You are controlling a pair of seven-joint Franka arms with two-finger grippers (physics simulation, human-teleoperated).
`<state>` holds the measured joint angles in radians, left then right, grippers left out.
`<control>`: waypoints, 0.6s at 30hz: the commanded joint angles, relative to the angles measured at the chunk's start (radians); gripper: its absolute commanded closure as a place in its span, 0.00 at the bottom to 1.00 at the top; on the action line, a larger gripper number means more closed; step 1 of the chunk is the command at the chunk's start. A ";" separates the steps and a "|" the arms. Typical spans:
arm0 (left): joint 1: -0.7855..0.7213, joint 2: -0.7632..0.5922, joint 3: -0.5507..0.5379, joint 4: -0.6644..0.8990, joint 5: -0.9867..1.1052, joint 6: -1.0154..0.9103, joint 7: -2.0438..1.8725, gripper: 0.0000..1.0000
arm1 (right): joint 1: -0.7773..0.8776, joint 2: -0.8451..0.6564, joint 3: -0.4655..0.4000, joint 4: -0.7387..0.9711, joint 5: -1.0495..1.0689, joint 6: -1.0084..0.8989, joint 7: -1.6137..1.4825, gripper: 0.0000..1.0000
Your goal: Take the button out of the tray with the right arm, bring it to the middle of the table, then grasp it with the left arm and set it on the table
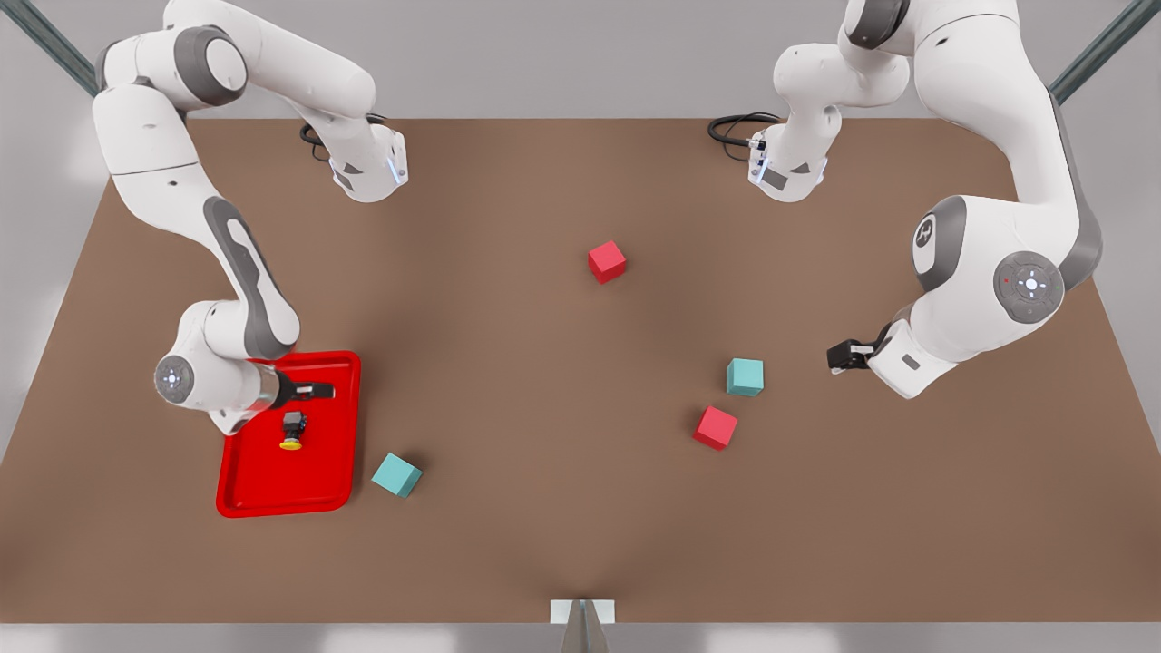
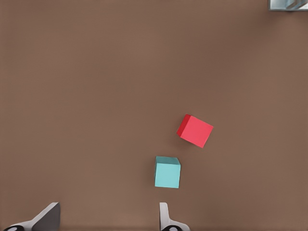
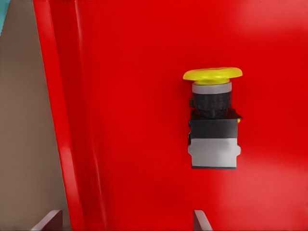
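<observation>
In the front view, nearest the camera, a teal cube [image 1: 396,475] sits just beside the tray [image 1: 238,494]. The button [image 1: 292,430] lies on its side in the tray, not yet lifted, so every step of the task appears left to do. The right gripper [image 1: 319,391] hovers over the tray near the button; the left gripper [image 1: 839,355] waits over the table [image 1: 508,381] at the front view's right. There are two teal cubes and two red cubes [image 1: 607,261], one button, one tray.

In the left wrist view, the fingertips [image 2: 47,217] stand spread and empty above the table, near one teal and one red cube.

In the right wrist view, the fingers [image 3: 49,220] are spread, with the button beyond them, untouched.
</observation>
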<state>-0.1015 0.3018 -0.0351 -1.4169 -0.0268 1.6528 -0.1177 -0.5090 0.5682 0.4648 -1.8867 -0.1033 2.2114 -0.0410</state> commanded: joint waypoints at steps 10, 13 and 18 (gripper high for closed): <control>-0.001 0.000 -0.002 0.001 -0.001 0.001 -0.034 0.00 | -0.014 0.039 0.014 0.055 -0.257 0.088 -0.072 0.00; -0.001 -0.001 -0.002 0.001 -0.001 -0.001 -0.034 0.00 | -0.016 0.047 0.014 0.043 -0.266 0.106 -0.071 0.00; -0.001 -0.001 -0.002 0.001 0.001 -0.001 -0.034 0.00 | -0.008 0.082 0.014 0.063 -0.269 0.111 -0.069 0.00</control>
<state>-0.1036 0.3022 -0.0367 -1.4164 -0.0278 1.6530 -0.1387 -0.5167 0.6457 0.4783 -1.8273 -0.3668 2.3166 -0.0825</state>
